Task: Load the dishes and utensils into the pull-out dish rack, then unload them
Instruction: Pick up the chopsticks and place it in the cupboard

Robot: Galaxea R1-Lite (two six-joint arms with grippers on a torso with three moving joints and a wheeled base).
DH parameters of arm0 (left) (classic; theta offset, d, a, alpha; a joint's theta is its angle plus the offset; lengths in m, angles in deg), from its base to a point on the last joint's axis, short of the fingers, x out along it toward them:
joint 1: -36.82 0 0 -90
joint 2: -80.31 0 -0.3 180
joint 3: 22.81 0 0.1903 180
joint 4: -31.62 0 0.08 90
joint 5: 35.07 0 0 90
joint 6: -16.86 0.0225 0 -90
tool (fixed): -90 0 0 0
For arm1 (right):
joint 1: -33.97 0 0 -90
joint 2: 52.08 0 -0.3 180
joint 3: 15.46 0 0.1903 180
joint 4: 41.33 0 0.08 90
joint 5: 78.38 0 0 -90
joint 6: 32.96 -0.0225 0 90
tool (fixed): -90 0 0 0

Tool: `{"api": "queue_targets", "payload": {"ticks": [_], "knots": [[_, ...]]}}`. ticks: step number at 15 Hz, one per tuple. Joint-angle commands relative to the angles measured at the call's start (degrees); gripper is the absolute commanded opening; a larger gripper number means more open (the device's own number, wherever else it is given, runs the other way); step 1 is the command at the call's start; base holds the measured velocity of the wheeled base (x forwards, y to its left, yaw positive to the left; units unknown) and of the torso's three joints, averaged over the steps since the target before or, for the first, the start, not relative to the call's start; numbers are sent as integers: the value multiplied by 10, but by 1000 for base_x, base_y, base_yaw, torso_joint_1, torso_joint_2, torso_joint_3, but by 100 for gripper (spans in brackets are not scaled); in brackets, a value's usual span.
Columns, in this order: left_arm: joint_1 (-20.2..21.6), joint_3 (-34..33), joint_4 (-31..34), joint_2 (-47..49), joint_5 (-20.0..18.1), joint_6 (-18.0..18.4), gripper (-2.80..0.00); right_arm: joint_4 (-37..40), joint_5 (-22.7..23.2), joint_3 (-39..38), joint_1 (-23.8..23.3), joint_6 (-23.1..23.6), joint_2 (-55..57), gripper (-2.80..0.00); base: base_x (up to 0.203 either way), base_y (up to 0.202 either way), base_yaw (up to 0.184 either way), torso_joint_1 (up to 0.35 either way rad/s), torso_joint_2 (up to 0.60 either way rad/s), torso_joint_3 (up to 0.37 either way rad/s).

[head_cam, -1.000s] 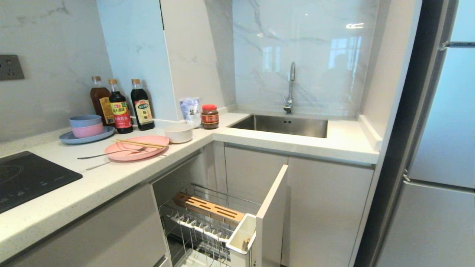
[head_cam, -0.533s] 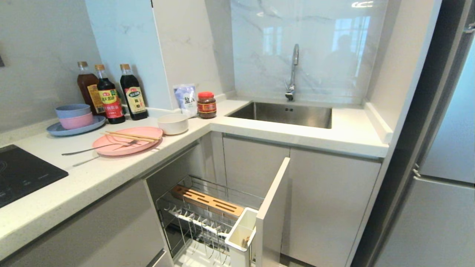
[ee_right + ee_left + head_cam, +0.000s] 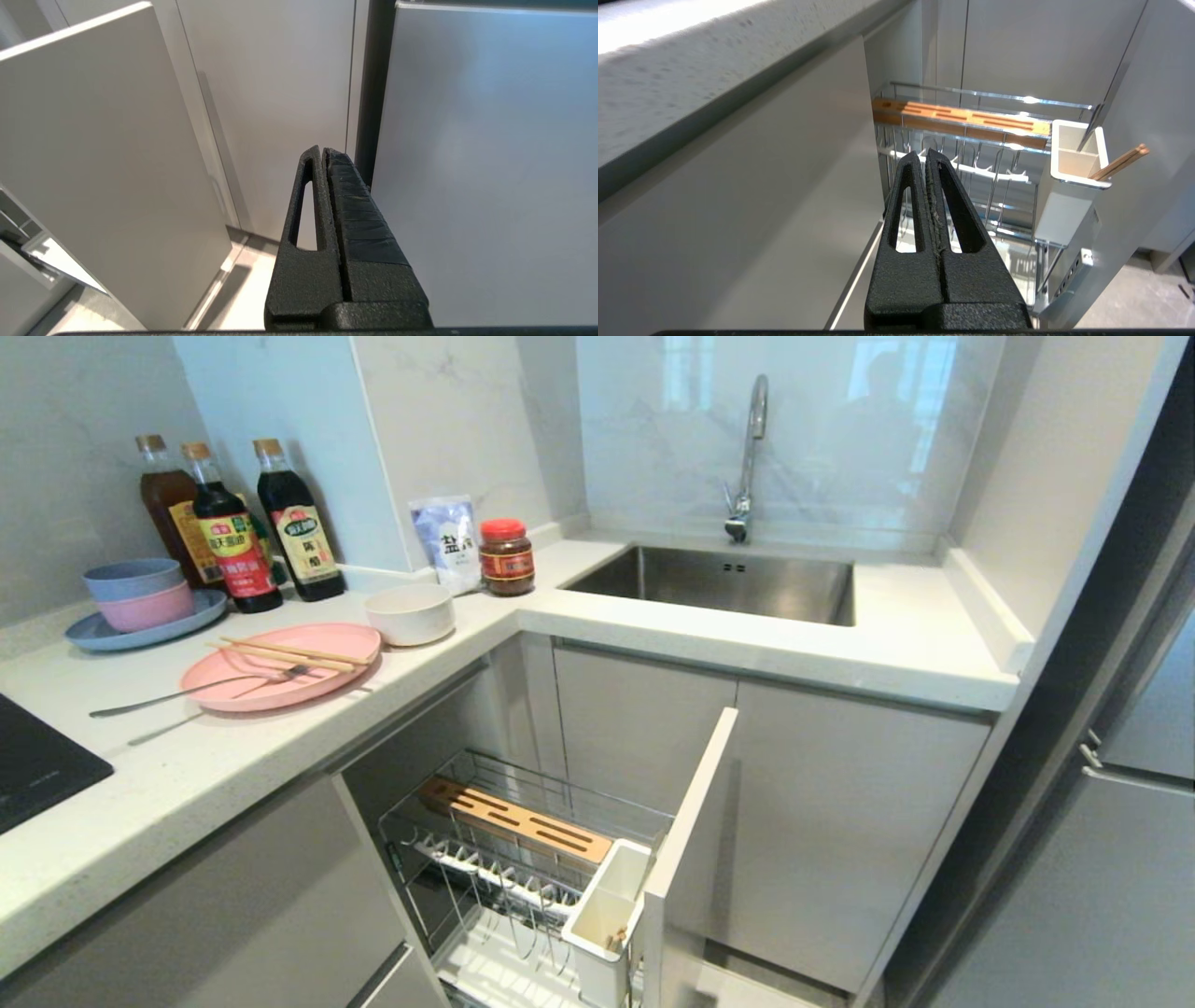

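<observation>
On the counter point(image 3: 560, 616) the fork point(image 3: 191, 688) and chopsticks point(image 3: 288, 653) lie across the pink plate point(image 3: 280, 686), handles pointing left; the left tool point(image 3: 926, 161) and right tool point(image 3: 323, 156) are both pressed together, empty.

Right gripper point(image 3: 327, 156) pressed closed — facing pale cabinet doors point(image 3: 271, 107).

Head camera looks down; left wrist shares the dish rack point(image 3: 523, 859).

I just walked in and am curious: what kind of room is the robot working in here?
A home-style kitchen, most likely. An L-shaped counter holds a steel sink with a tap, sauce bottles stand by the wall, and a pull-out dish rack stands open below the counter.
</observation>
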Motion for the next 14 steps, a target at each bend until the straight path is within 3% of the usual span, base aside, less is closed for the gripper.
{"api": "queue_targets", "payload": {"ticks": [1,14], "knots": [[0,0,0,1,0,0,-280,0,0,0,0,0,0,-280,0,0,0,4,6,-206],[0,0,0,1,-1,0,-280,0,0,0,0,-1,0,-280,0,0,0,3,3,-197]]}}
